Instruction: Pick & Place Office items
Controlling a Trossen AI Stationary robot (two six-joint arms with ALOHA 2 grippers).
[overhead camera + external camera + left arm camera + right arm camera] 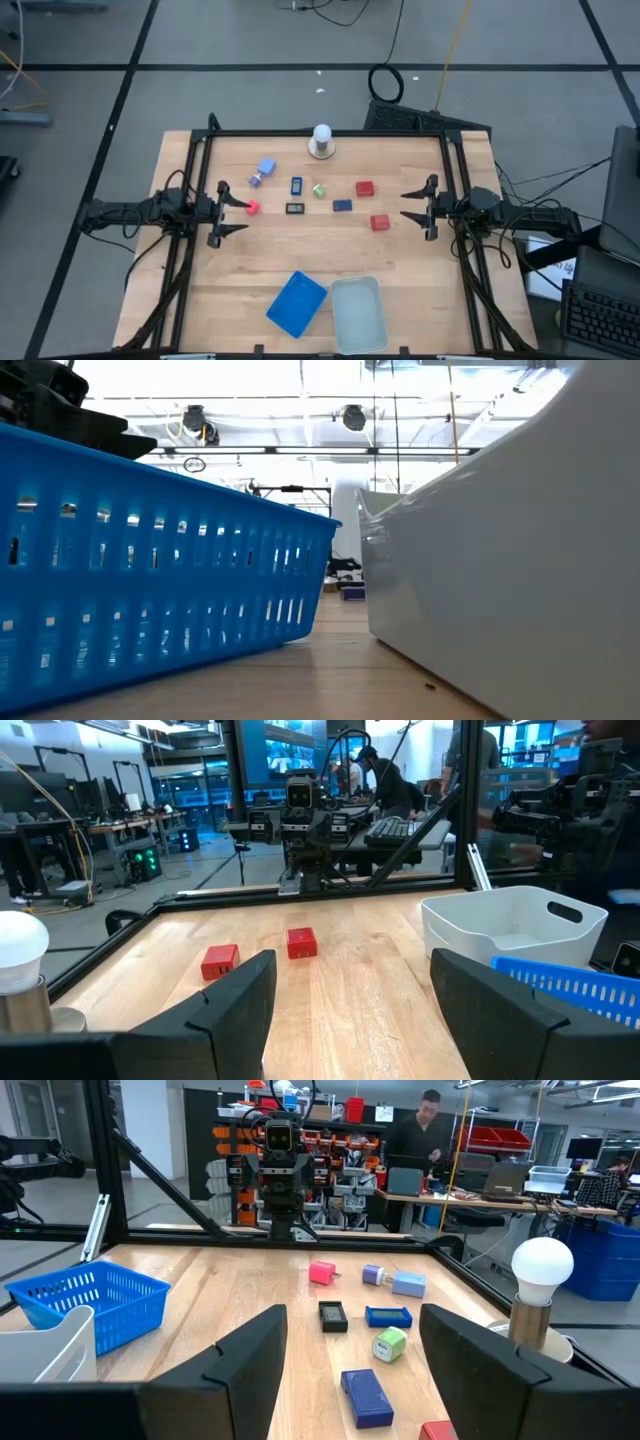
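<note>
Red blocks [364, 188], blue pieces [342, 205], a green bit [319, 190] and a black piece [295, 209] lie spread on the wooden table [420, 280]. Left end effector [237, 208] and right end effector [408, 207] wait wide apart at each side, holding nothing. Blue tray [296, 302] and white tray [357, 313] sit near the front.

The light is bright and even, coming from ceiling lamps [350, 417] high above the bench [420, 260]. Shadows on the bench are soft and short. In the low view the blue tray [150, 570] and the white tray [520, 550] stand very near the camera and look blurred, and the ceiling behind them glares white.
</note>
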